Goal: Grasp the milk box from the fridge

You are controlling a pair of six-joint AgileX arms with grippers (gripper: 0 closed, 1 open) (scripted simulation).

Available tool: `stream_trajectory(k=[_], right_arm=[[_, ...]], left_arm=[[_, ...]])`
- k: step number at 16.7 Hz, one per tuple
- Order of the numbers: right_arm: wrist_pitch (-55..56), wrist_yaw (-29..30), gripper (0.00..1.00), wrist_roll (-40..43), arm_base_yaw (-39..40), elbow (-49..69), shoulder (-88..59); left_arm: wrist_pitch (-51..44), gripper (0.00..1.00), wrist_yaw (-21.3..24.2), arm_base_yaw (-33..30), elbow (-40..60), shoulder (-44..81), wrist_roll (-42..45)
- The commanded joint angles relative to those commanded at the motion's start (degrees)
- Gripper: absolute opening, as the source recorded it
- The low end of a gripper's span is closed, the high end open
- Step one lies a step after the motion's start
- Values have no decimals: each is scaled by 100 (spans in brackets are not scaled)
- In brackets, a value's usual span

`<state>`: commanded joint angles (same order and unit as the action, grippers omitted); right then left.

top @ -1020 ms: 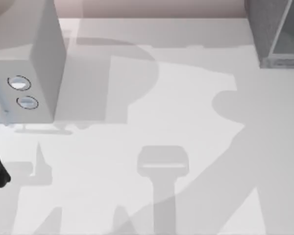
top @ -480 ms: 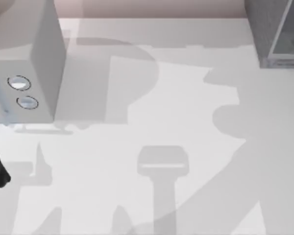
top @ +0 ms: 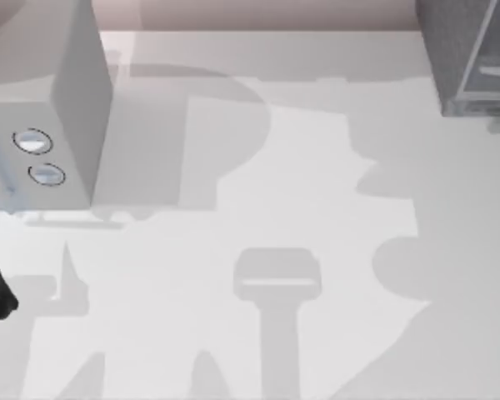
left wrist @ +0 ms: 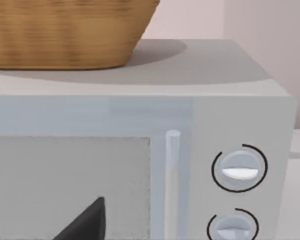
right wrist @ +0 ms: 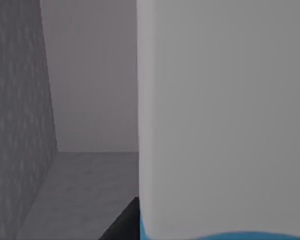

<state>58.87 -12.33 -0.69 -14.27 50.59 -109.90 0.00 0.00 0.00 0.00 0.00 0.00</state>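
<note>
The right arm's jaws sit inside the fridge (top: 467, 58), hard against the milk box (right wrist: 222, 115), presumably to grip it; their opening cannot be told. The left arm is parked facing the microwave (left wrist: 140, 165), and its jaws' opening cannot be told either.

Legible text, labels, brands, numbers: none. Microwave (left wrist: 140, 150) front: two round dials (left wrist: 239, 169), unmarked, no scale or lettering. Fridge (top: 467, 54) panel: blank. Milk box (right wrist: 225, 115) face seen close: plain, no print readable.
</note>
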Motion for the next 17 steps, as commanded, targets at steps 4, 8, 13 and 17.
stream_trajectory(k=[4, 8, 13, 17], right_arm=[[-11, -1, 0, -11, 29, 2, -25], [-182, 35, 0, 5, 80, -143, 283], [-1041, 230, 0, 52, 289, -877, 1907], [-2169, 461, 0, 65, 533, -1857, 4061]], left_arm=[[0, 100, 0, 0, 0, 0, 0], [0, 100, 0, 0, 0, 0, 0], [0, 100, 0, 0, 0, 0, 0], [0, 100, 0, 0, 0, 0, 0]])
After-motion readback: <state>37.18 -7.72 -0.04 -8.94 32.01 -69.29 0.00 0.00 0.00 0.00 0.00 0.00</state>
